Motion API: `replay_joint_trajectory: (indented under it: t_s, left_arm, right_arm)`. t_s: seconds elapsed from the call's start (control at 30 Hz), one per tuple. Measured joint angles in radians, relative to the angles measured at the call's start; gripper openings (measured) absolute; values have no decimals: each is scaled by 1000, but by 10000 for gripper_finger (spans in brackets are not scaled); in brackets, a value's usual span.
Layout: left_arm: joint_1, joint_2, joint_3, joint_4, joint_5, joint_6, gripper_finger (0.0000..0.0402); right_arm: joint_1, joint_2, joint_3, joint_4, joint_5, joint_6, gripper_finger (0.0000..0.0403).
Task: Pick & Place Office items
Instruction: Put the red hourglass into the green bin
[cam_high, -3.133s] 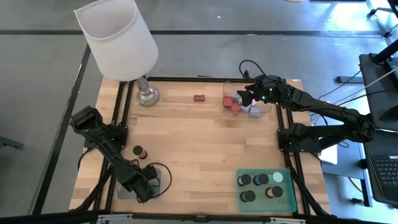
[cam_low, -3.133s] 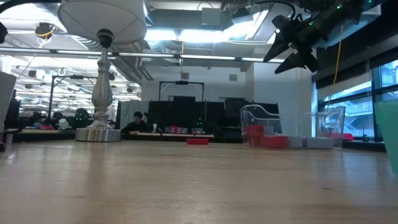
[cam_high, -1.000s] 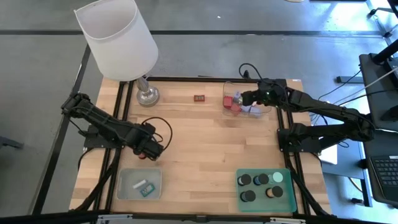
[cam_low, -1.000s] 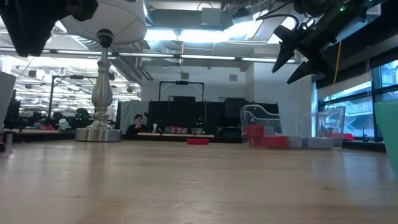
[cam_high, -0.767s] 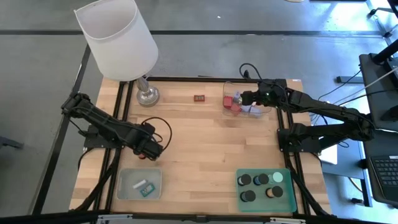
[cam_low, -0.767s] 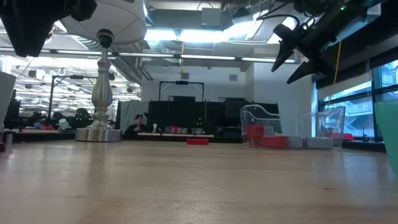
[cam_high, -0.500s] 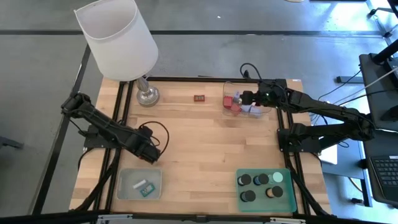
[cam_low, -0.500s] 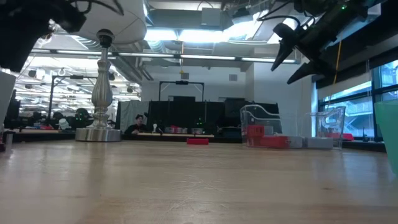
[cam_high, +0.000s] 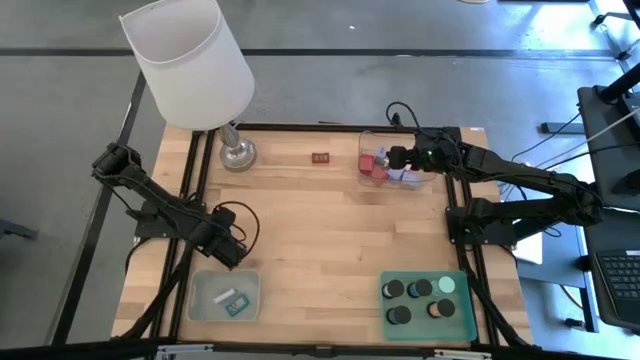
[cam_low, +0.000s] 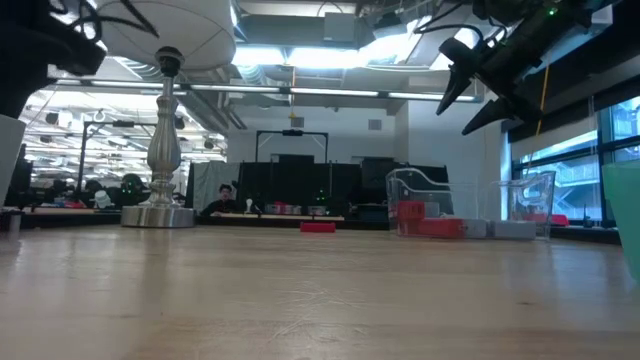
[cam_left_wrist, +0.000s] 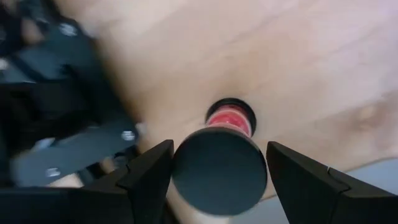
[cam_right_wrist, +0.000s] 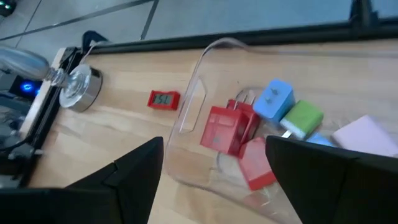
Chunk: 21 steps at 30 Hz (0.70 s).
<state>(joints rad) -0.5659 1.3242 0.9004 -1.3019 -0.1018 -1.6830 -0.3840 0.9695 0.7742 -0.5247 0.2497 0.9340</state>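
- The lamp (cam_high: 190, 60) stands at the table's far left corner; it is no part of the sorting.
- The left gripper (cam_high: 226, 249) hangs just beyond the grey tray (cam_high: 200, 290) at the near left. In the left wrist view its fingers (cam_left_wrist: 149, 177) are open over a short dark cylinder (cam_left_wrist: 219, 168) with a red band, still standing on the wood.
- The grey tray holds two small pieces (cam_high: 232, 300), one pale and one greenish; I count no more there.
- One small red item (cam_high: 320, 157) lies alone on the wood near the far edge, between the lamp base and the clear tray; it looks not yet sorted.
- The clear tray (cam_right_wrist: 208, 62) at the far right holds about six blocks in the right wrist view: three red blocks (cam_right_wrist: 229, 129), one blue block (cam_right_wrist: 275, 98), one green block (cam_right_wrist: 303, 117) and one pink block (cam_right_wrist: 368, 135). A further pale blue bit under the green one is too hidden to be sure.
- The right gripper (cam_high: 393, 160) hovers over the clear tray, fingers spread and carrying nothing.
- The green tray (cam_high: 462, 325) at the near right holds five round cylinders (cam_high: 397, 315).
- Judgement: most items are placed; the red-banded cylinder and the lone red item remain.
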Motion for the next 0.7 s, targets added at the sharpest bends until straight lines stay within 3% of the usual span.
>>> replay_joint_trajectory:
  t_s: [0.2,0.4,0.7]
  left_arm:
    - [-23,-31,-90,186,11,-35,250]
    - [-23,-36,-93,183,26,-18,201]
    - [-13,-37,-48,184,-28,35,201]
  right_arm:
    - [0,0,0,0,-29,9,286]
    - [0,0,0,1,-29,9,286]
    - [0,0,0,6,-24,-33,286]
